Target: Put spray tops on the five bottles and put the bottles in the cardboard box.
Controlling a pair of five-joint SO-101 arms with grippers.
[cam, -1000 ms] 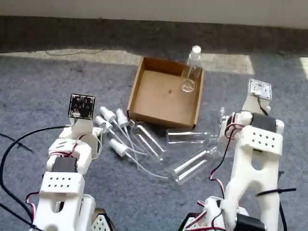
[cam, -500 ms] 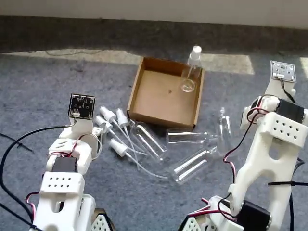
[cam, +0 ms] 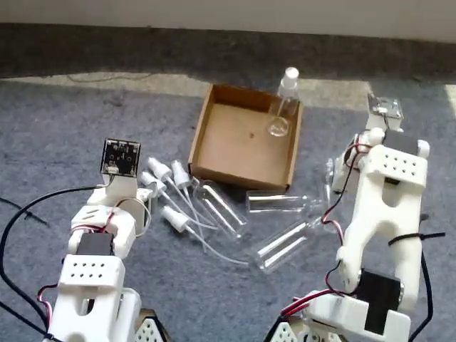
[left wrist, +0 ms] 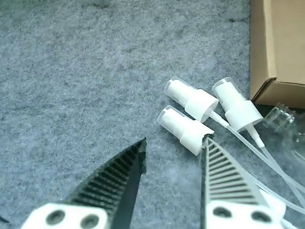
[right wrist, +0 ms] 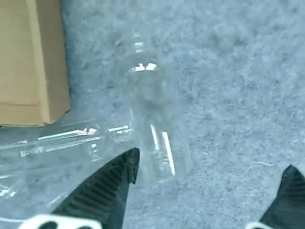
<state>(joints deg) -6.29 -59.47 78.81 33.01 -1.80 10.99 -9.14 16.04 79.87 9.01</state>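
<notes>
Right, the cardboard box point(cam: 201, 135) holds one capped bottle point(cam: 285, 100) in its far corner; the rest are outside it. The right gripper point(right wrist: 212, 164) is wide open, with the bare bottle point(right wrist: 152, 124) lying just ahead and nearer one jaw — I'd centre on the body, close softly and bring it vertical. The left gripper point(left wrist: 174, 142), open too, hovers by the nearest spray top point(left wrist: 183, 129) — grab its white collar, tube clear.

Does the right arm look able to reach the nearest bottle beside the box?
Probably yes: the right gripper is open and the bottle lies just ahead of it with nothing between. A lying bottle close alongside could get nudged.
</notes>
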